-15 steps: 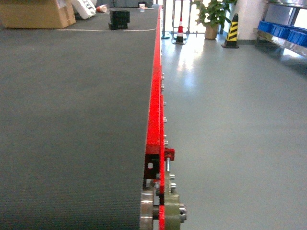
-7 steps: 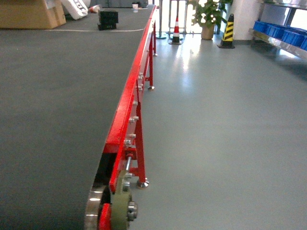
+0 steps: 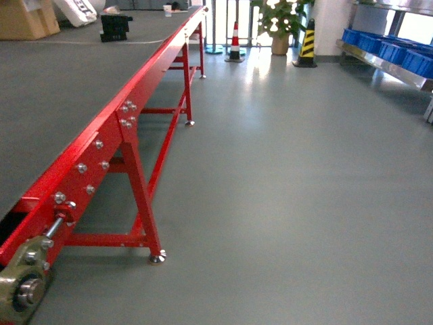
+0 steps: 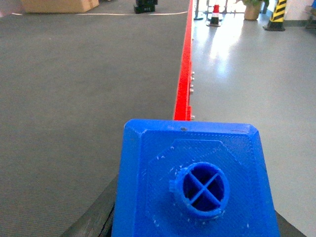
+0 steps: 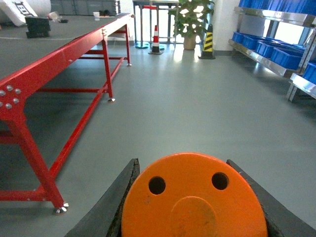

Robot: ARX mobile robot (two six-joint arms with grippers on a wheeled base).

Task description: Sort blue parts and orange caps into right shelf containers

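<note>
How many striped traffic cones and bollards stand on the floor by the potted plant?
2. A red-and-white cone stands left of the plant, and a yellow-and-black bollard stands right of it. More may be hidden behind the conveyor.

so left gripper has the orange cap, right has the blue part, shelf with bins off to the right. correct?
Swapped. The left wrist view shows the left gripper holding the blue part, and the right wrist view shows the right gripper holding the orange cap. The rest stands: the shelf with the bins is off to the right.
</note>
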